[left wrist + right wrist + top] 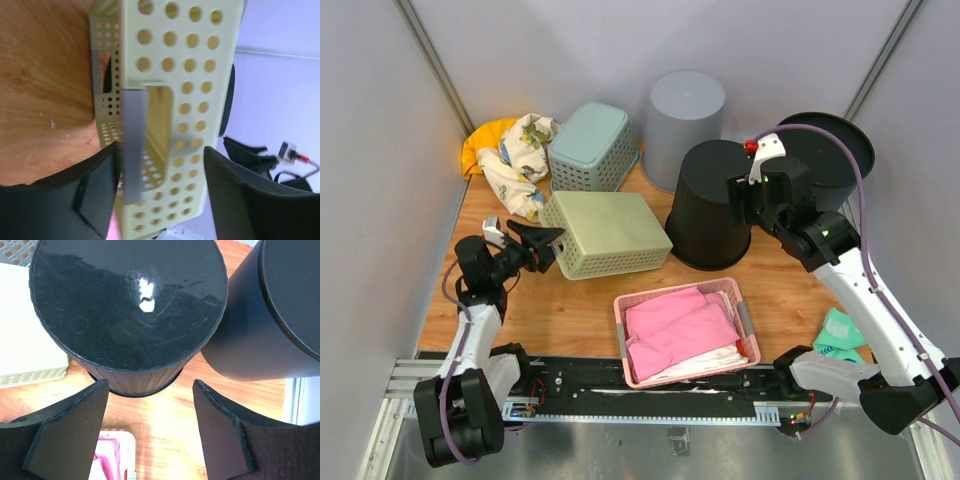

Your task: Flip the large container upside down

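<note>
- The large black container (710, 205) stands mouth-down on the wooden table (570, 310), near the middle and towards the right. Its flat, scuffed base faces up, but by my reading the flip still finishing is the green basket's.
- The right gripper (150, 385) hovers by the container's right side with its jaws spread wide and nothing between them. That looks like a release posture, clear of the wall so the container stands on its own rim.
- A second black tub (830, 145) sits just beside it on the right. A grey bucket (685, 110) stands behind it, also base-up.
- To the left is a pale green perforated basket (605, 232), inverted but tilted, its left end still off the table.
- The left gripper (545, 245) is low at that basket's end, jaws apart, facing the handle cut-out. The wrist view is too close to tell whether a finger touches the plastic.
- Further out are a teal basket (588, 145) and a heap of patterned cloth (515, 150) at the back left. A pink tray (617, 325) of folded pink fabric sits at the near edge.
</note>
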